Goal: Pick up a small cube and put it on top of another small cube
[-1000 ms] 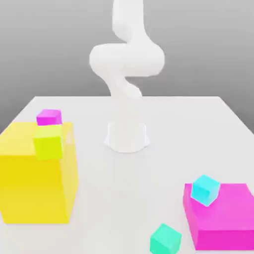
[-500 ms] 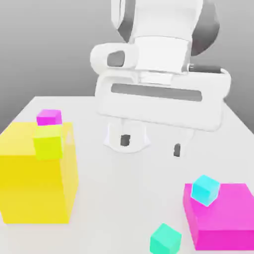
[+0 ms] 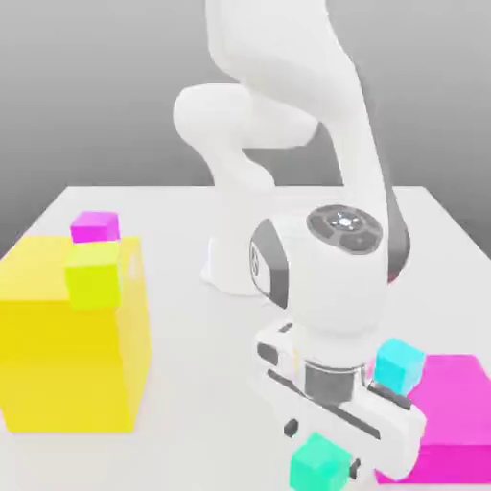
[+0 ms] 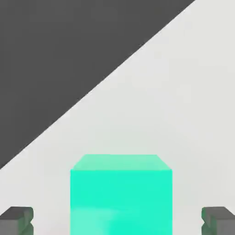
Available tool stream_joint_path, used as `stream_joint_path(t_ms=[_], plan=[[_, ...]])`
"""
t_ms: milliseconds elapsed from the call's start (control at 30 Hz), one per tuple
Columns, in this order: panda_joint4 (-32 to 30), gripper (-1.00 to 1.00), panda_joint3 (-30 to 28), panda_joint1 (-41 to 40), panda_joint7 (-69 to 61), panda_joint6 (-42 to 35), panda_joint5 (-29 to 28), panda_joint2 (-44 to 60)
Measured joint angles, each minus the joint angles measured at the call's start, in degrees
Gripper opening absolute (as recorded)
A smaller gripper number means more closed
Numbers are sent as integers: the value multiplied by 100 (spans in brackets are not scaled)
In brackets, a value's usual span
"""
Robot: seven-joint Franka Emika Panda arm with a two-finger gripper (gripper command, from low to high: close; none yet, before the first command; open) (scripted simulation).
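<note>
Now the teal-green small cube sits on the white table at the near edge, just to the exterior view's left of the big magenta block; the gripper is down over it, the white hand slanting across the cube from the exterior view's left toward its right. In the hand view the teal-green cube lies squarely between the two dark fingertips, one to each side, with white table showing in the gap between each pad and the cube's flanks; so the jaws stand partly open, straddling the cube without touching it, and nothing is held yet.

That centring is what the coming move turns on: the cube is midway between the pads, its side faces look parallel to them, and it has no long axis to worry about; I judge that a straight closing of the jaws should catch it evenly, provided the fingers reach low enough on its sides.

The destination, the light cyan-blue small cube, rests on the big magenta block's far-left corner, just beyond the hand and close to the wrist; the carry will be short, up and toward the exterior view's right. Far off to the left stand the big yellow block, a yellow-green small cube at its top and a magenta small cube behind it, well clear of the work.
</note>
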Motion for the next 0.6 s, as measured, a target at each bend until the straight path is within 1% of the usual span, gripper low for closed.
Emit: stream_joint_path(t_ms=[167, 233, 400, 533, 600], plan=[[19, -100, -46, 38, 34, 83, -45, 92], [-23, -100, 62, -51, -28, -67, 44, -101], [-250, -100, 482, -257, -419, -791, 581, -1075], [-485, -100, 847, -135, -742, -1289, 1075, -1871], [-608, -100, 979, 67, -898, -1526, 1318, -2259]])
